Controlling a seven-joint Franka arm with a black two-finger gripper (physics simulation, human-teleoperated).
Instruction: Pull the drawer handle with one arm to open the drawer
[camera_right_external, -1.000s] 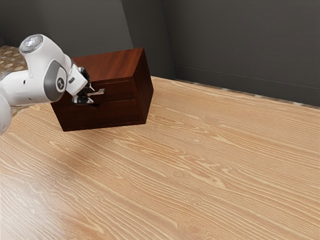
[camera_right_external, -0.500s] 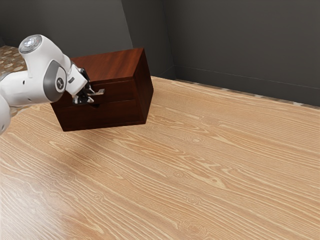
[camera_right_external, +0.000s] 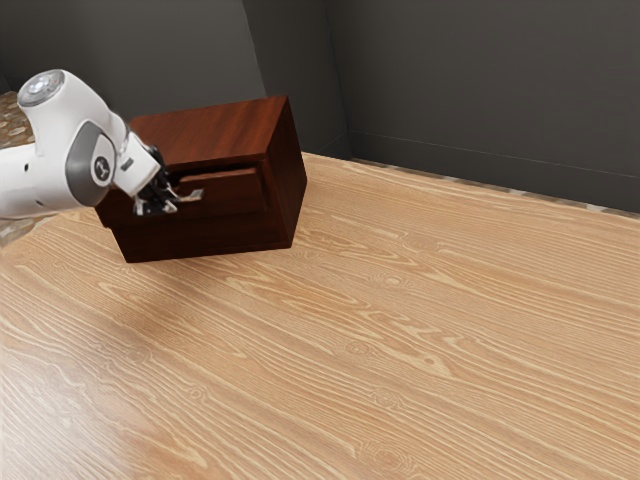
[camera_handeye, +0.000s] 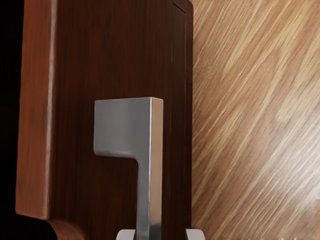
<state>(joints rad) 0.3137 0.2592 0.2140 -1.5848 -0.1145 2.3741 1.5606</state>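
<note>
Oak-grain table (camera_right_external: 420, 330), mahogany drawer (camera_right_external: 228, 190) seemingly slightly out, silver handle (camera_handeye: 131, 127), pincer (camera_right_external: 170, 198) alongside

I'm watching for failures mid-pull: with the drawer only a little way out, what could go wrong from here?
1. The gripper is near one end of the thin metal handle; a pull off the line of the drawer could let it slip free.
2. Nothing seen braces the cabinet on the table, so a sticking drawer might drag the whole cabinet instead of opening.
</note>
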